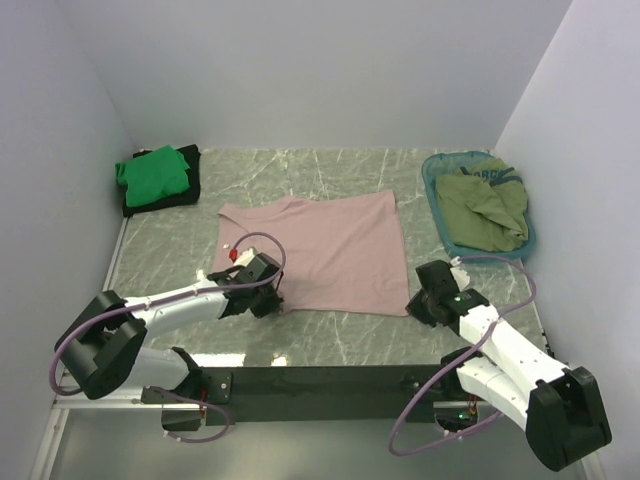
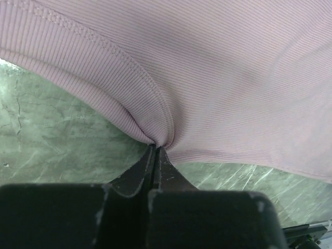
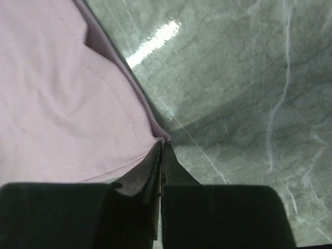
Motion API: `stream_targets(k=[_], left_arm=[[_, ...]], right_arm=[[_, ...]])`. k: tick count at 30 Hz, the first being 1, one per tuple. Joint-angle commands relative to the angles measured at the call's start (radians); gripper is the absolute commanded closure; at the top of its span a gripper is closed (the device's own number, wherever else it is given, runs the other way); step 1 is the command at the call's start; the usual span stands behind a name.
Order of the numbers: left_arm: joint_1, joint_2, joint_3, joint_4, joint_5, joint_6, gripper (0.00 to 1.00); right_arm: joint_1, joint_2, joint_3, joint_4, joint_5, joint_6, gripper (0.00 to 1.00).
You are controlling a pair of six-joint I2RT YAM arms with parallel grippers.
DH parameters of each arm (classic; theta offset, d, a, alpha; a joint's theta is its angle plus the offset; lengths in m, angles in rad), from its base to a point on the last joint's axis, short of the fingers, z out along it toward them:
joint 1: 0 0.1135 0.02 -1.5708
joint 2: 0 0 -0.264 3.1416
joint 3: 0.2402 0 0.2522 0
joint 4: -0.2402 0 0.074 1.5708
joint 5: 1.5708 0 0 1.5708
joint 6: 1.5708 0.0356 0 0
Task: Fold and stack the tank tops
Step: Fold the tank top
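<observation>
Both of my tools are clamped fully shut on the pink tank top (image 1: 330,250), which lies spread flat in the middle of the table (image 1: 300,170). My left tool (image 2: 155,150) has a pinch of the armhole edge at the underarm, on the top's near side. My right tool (image 3: 162,145) has the near-right corner.

The right side is what worries me. From the wrist view, only the very tip of the hem corner sits between the jaws, barely any cloth. If I lift or pull toward the far edge with any speed, I reckon that corner just slides out and I end up folding one-handed, with a diagonal mess.

The left bite looks deeper, with the ribbed cloth puckered right into the jaws. That brings its own problem: if the two sides don't rise evenly, the fold line goes crooked.

There also seems to be a second layer peeking out by the right corner, and I can't tell if I've got both layers or just the upper one. With just one, the top opens up instead of folding.

If I stay too low, the whole thing probably drags across the table rather than folding over.

The green top (image 1: 152,172) sits on the black top (image 1: 192,165) in the far-left corner. The olive top (image 1: 485,210) is in the basket (image 1: 432,175) at the far-right corner, so both are well apart from this one.
</observation>
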Motion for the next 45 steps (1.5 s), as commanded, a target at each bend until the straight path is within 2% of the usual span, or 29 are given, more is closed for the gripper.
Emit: stream_targets(k=[1,9,17,26,45], left_arm=[[-0.003,0.000,0.049,-0.016,-0.041,0.029,0.99],[0.037,0.017,0.163,-0.070,-0.060,0.098,0.99],[0.179,0.153,0.267,-0.026,0.049,0.205,0.99],[0.282,0.284,0.447,-0.058,0.103,0.281,0.99],[0.359,0.422,0.594,-0.087,0.164,0.314,0.99]], right_arm=[[0.007,-0.004,0.075,-0.026,0.065,-0.030,1.00],[0.007,0.057,0.253,-0.069,0.105,-0.133,1.00],[-0.035,0.255,0.375,0.018,0.068,-0.212,1.00],[-0.128,0.479,0.546,0.101,0.046,-0.277,1.00],[-0.164,0.694,0.735,0.138,0.021,-0.288,1.00]])
